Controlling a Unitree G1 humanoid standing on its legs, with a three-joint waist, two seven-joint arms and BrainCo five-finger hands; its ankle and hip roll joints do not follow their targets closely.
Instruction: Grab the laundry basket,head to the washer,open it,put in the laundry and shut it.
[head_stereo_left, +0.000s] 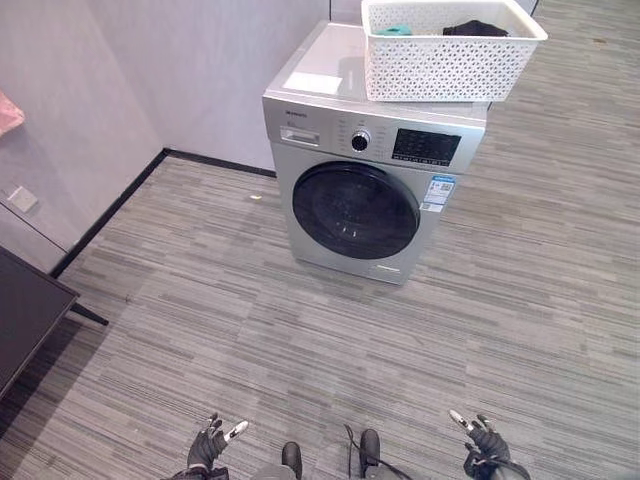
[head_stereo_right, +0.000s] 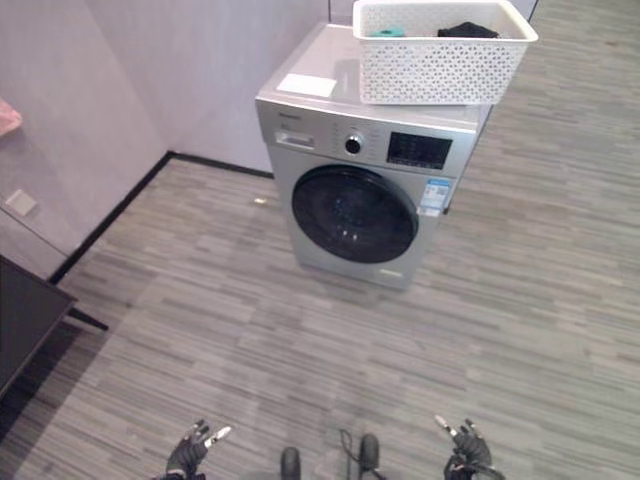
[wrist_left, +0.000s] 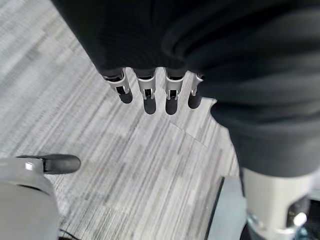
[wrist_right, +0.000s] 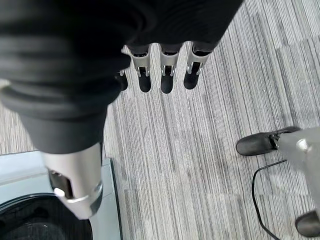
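Head views show white laundry basket (head_stereo_left: 452, 50) resting on the closed silver washer (head_stereo_left: 365, 190), holding dark laundry (head_stereo_left: 475, 28), while each wrist view shows left hand (wrist_left: 150, 92) and right hand (wrist_right: 165, 75) relaxed, empty, above striped floor (head_stereo_left: 300, 340)

a grey striped floor (head_stereo_left: 250, 340) is seen, on which a silver washer (head_stereo_left: 365, 190) is stood at the far side, near the wall, its dark round door closed. the washer's flat top carries a white laundry basket (head_stereo_left: 445, 50) at its right, overhanging the right edge. dark and teal laundry (head_stereo_left: 475, 28) is held inside. a dark table (head_stereo_left: 25, 310) stands at the near left.
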